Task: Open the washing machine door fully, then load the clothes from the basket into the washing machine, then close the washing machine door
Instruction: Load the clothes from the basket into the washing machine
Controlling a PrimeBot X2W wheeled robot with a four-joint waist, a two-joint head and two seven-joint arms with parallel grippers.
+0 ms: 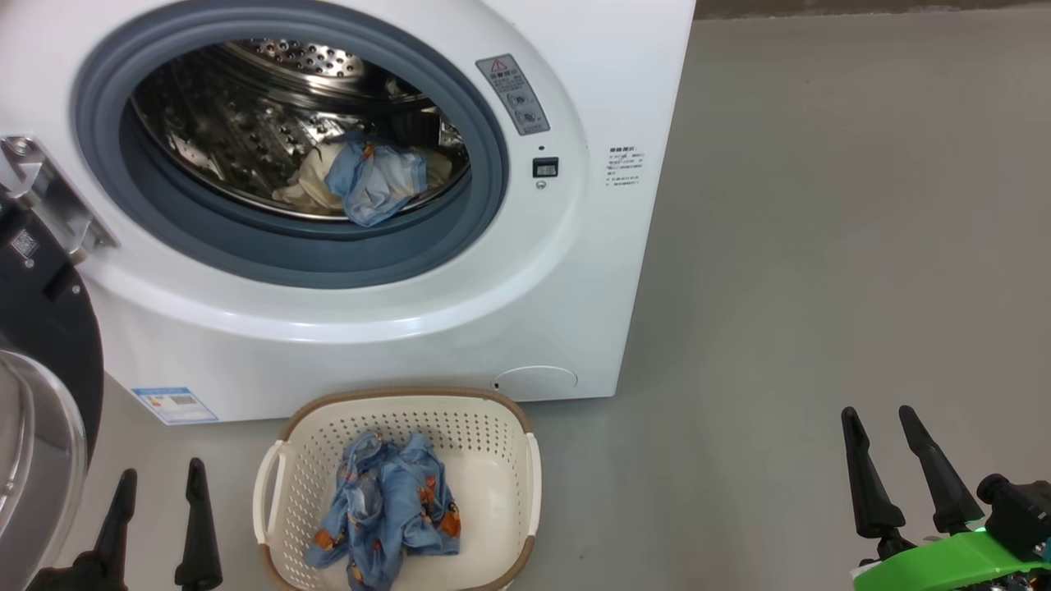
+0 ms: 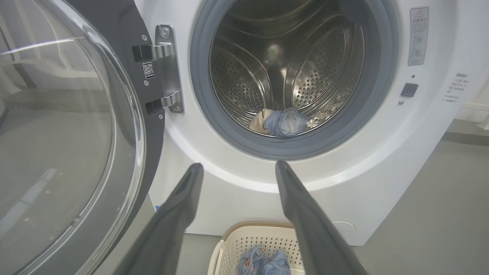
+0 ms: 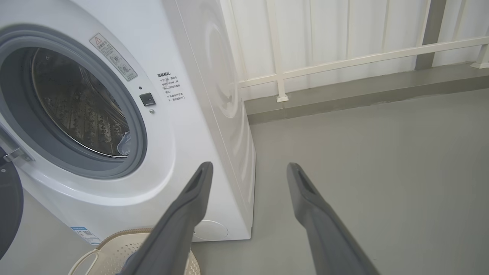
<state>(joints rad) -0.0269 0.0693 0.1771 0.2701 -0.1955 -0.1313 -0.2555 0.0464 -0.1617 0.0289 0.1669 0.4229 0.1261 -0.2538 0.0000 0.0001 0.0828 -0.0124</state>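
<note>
Left gripper, right gripper spread, empty; basket just before washing machine; open floor right.

washing machine label: warning triangle | washing machine door: QR sticker | print unreadable

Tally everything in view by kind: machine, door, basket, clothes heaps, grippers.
Washing machine: 1
Washing machine door: 1
Basket: 1
Clothes heaps: 2 (drum heap, basket heap)
Grippers: 2 (left gripper, right gripper, both open)
Total: 7
</note>
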